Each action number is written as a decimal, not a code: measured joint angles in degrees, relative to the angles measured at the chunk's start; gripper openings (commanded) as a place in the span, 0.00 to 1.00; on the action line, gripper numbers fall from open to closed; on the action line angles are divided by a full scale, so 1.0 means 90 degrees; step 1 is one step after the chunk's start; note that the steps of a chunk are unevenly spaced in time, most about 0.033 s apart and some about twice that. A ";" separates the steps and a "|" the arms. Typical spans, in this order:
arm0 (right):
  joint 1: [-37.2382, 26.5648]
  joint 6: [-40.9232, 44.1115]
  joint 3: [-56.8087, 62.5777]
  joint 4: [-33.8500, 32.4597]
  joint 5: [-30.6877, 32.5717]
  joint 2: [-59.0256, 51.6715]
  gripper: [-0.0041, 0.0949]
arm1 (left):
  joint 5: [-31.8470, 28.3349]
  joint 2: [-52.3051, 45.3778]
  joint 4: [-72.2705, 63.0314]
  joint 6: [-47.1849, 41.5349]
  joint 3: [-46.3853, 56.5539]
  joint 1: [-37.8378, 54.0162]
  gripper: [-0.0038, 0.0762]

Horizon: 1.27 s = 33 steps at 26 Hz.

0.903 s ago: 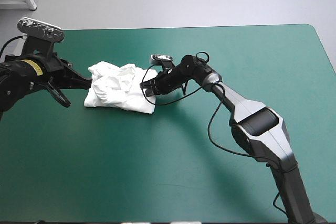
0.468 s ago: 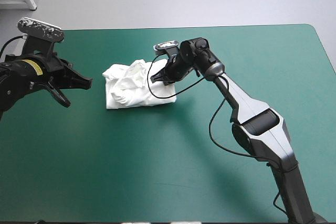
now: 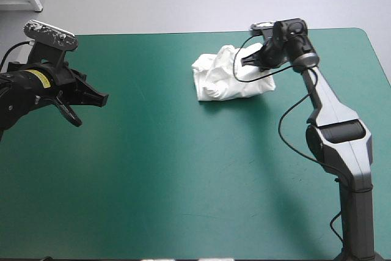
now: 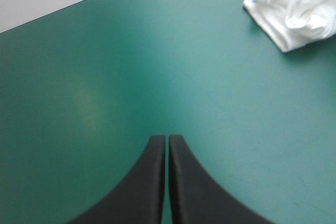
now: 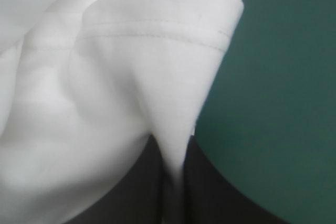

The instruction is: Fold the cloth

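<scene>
Coming in over the table's left edge, the left arm holds the left gripper (image 3: 102,97) clenched on nothing above bare cover (image 3: 183,181). The T-shirt (image 3: 223,80) lies crumpled near the far edge, right of centre. The right arm stretches far forward, the right gripper (image 3: 247,62) pinching a hemmed fold at the heap's right side.

T-shirt (image 3: 215,80): creased cloth, stitched hem | teal-green cover (image 3: 183,181): smooth, matt | left tool (image 4: 167,141): matt black

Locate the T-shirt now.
High view: the T-shirt lies crumpled right of centre near the far edge of the table, a fold pinched in the right gripper; the left gripper is well clear.
</scene>
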 measured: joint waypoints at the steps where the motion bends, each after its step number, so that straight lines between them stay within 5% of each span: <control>1: -0.0181 -0.0032 0.0000 -0.0001 0.0000 0.0000 0.02 | 0.0000 0.0000 0.0000 -0.0001 0.0000 0.0000 0.07; 12: -0.2652 -0.0337 0.0029 0.0654 0.0000 0.0000 0.06 | 0.0000 0.0000 0.0000 0.0025 0.0000 0.0000 0.07; 15: -0.2980 -0.0492 0.0192 0.0940 0.0000 0.0000 0.22 | 0.0000 0.0000 -0.0007 0.0038 0.0000 0.0000 0.07; 18: -0.3085 -0.0540 0.0383 0.1057 0.0000 0.0000 0.53 | 0.0000 0.0000 -0.0012 0.0038 0.0000 0.0000 0.07; 21: -0.3136 -0.0540 0.0469 0.1088 0.0000 0.0000 0.61 | 0.0000 0.0000 -0.0033 0.0038 0.0000 0.0000 0.07; 27: -0.3191 -0.0333 0.0482 0.0915 0.0000 -0.0514 0.57 | 0.0000 0.0000 -0.0148 0.0038 0.0000 0.0000 0.07; 33: -0.3206 -0.0223 0.0508 0.1511 0.0048 -0.2556 0.03 | 0.0000 0.0000 -0.0163 0.0038 -0.0145 0.0000 0.07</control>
